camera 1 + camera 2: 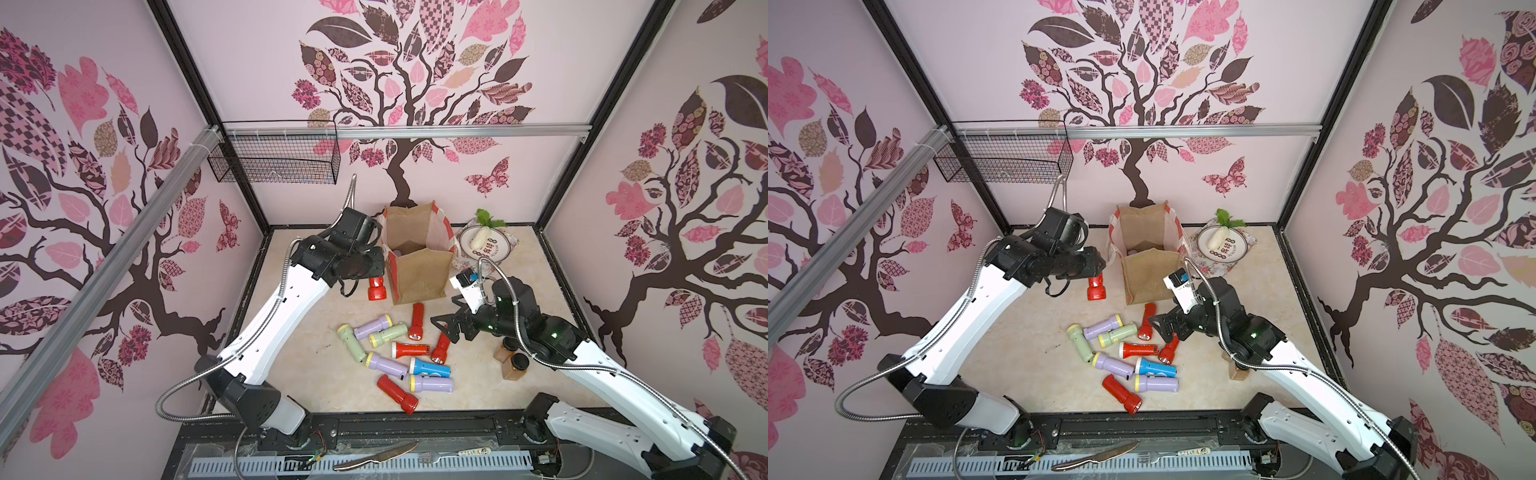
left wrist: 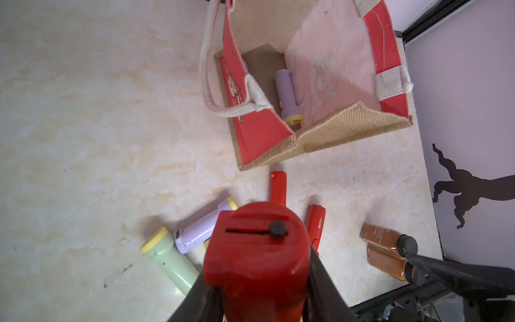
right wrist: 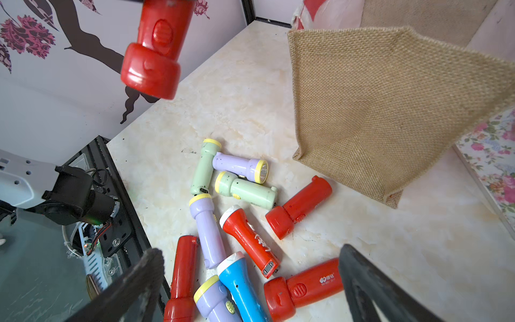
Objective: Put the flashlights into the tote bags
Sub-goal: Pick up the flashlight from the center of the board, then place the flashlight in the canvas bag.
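Observation:
My left gripper (image 1: pixel 375 277) is shut on a red flashlight (image 1: pixel 376 289), holding it head down in the air just left of the tote bag (image 1: pixel 417 274). In the left wrist view the red flashlight (image 2: pixel 256 251) fills the space between the fingers, and a lilac flashlight (image 2: pixel 287 92) lies inside the open tote bag (image 2: pixel 320 133). Several flashlights (image 1: pixel 399 353) in red, lilac and pale green, plus a blue one (image 3: pixel 239 284), lie piled on the table in front of the bag. My right gripper (image 3: pixel 250 258) hangs open above the right side of this pile, holding nothing.
Two brown black-capped jars (image 1: pixel 509 359) lie under my right arm. A plate (image 1: pixel 496 249) with a white radish sits on a floral cloth right of the bag. A black wire basket (image 1: pixel 274 160) hangs on the back rail. A knife (image 1: pixel 374 455) lies along the front edge.

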Robot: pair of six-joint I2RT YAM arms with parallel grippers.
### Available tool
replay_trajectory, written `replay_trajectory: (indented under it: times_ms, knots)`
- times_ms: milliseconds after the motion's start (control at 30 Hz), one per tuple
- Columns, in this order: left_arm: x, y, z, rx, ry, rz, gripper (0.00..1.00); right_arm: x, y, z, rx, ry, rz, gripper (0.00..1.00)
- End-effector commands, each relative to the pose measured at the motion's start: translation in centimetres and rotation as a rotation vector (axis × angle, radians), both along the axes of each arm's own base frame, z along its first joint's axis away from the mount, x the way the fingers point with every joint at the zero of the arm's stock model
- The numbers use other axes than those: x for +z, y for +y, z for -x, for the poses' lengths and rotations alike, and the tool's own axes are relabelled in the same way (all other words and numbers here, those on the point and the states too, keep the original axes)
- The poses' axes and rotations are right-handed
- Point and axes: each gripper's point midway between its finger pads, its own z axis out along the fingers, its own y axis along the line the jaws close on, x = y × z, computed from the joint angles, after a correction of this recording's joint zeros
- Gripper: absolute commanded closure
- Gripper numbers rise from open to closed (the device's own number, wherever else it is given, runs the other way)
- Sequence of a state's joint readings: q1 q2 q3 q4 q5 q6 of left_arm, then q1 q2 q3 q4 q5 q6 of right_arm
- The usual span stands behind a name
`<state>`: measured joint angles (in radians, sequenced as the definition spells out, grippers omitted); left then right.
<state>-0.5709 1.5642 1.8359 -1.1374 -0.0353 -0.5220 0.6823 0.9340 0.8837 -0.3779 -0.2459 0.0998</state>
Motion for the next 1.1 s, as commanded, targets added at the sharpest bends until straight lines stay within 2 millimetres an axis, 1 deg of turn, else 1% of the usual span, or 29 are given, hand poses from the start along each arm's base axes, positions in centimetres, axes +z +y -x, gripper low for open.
replay_trajectory:
  times_ms: [0,100,300,433,533,667,800,933,1067]
  knots:
    - [4.7,-1.8,-2.8,-0.044,-0.137,0.060,1.00,2.2,0.2,-0.4,-0.011,-0.027,-0.022,0.00]
    - [5.7,-2.9,-5.2,-0.051,-0.178,0.061,1.00,2.1,0.3,-0.5,-0.012,-0.022,-0.019,0.00]
    - [7.1,-3.5,-10.5,-0.009,-0.252,0.142,1.00,2.4,0.6,-0.7,-0.005,-0.019,-0.022,0.00]
    - [7.1,-3.7,-14.0,0.028,-0.313,0.176,1.00,2.1,0.8,-0.8,-0.001,-0.008,-0.021,0.00]
    - [6.8,-4.4,-16.4,0.037,-0.358,0.169,1.00,2.0,1.0,-0.8,0.005,0.002,-0.024,0.00]
    - [4.8,-5.4,-19.4,0.043,-0.371,0.144,1.00,1.8,1.1,-0.9,0.007,0.004,-0.018,0.00]
    - [2.4,-6.4,-21.6,0.043,-0.370,0.121,1.00,1.7,1.0,-0.9,0.005,0.005,-0.011,0.00]
    - [-0.2,-7.1,-23.0,0.038,-0.350,0.113,1.00,1.5,1.0,-1.0,0.001,0.008,-0.005,0.00]
    - [-3.0,-7.6,-23.4,0.038,-0.294,0.106,1.00,1.5,1.0,-1.2,-0.001,0.002,0.000,0.00]
